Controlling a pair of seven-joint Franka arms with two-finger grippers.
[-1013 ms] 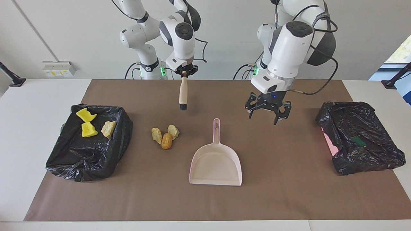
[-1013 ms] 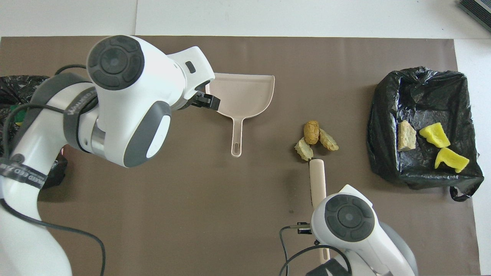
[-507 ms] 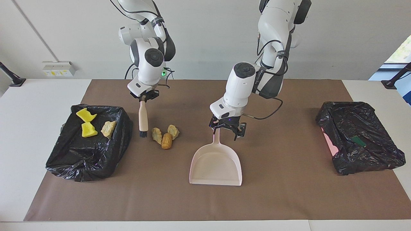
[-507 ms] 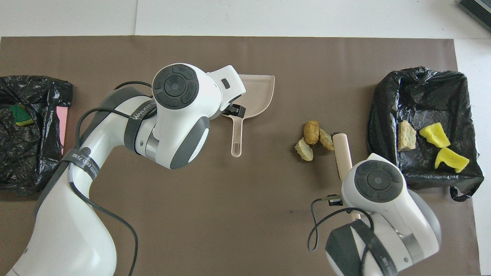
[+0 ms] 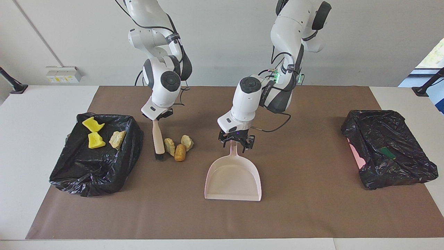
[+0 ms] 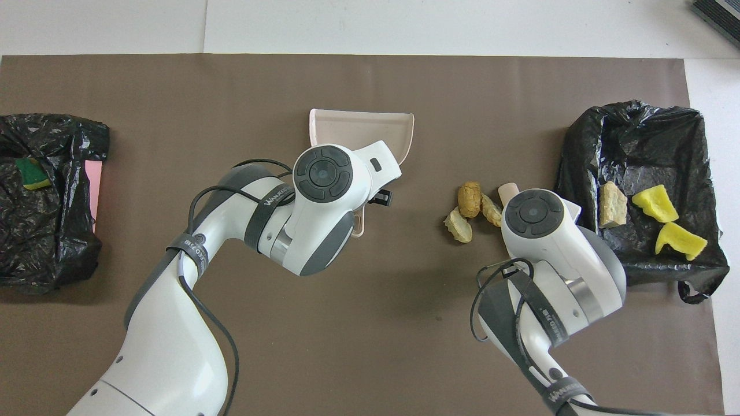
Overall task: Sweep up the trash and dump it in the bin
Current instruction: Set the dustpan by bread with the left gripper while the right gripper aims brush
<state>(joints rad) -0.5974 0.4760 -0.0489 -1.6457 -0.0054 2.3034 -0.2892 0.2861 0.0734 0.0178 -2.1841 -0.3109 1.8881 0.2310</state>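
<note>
Three tan-brown lumpy trash chunks (image 5: 178, 148) lie clustered on the brown mat (image 5: 295, 215) that covers the desk (image 5: 34, 111), between the black-lined bin at the right arm's end (image 5: 93, 173) and the pale pink plastic dustpan (image 5: 233, 178). Inside that bin rest two bright yellow spongy pieces (image 5: 93, 133) and one more tan chunk (image 5: 117, 139).

Just beside the three loose chunks, on their bin side, stands the beige wooden brush with black bristles (image 5: 158, 140), at a slant, bristles down at the mat. The right tool (image 5: 159, 117) is clamped tight on the top of the brush's handle.

The dustpan lies flat on the mat at mid-desk, its handle pointing toward the robots. The left tool (image 5: 236, 141) is down at the handle's upper end with its fingers on either side of it; they do not press the handle yet.

A second black-lined bin (image 5: 388, 149) sits at the left arm's end, with a green piece (image 5: 386, 152) inside.
</note>
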